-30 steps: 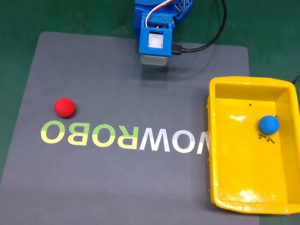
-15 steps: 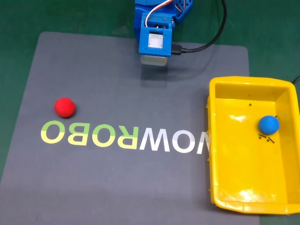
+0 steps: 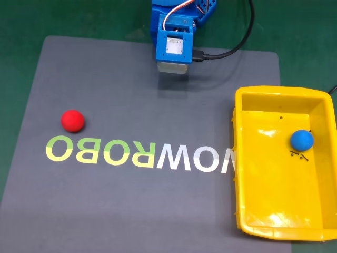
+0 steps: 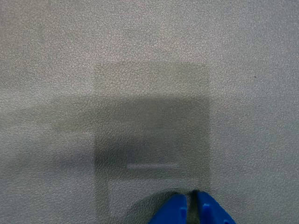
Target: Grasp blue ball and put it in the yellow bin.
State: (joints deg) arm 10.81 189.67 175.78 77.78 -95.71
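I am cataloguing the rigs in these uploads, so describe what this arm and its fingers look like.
The arm is bright blue plastic. In the fixed view, its boxy wrist section carries a square white module in a blue frame, with a pale translucent block below. A black cable plugs into its side, and thin red and white wires loop above. In the wrist view, the fingers are two tapered blue tips.

Upside-down lettering on the grey mat

In the fixed view, the grey mat (image 3: 131, 95) carries large printed letters seen inverted, reading "ROBO" in yellow-green and then "WOW" in white; small dark marks on the yellow bin's (image 3: 274, 95) floor are illegible.
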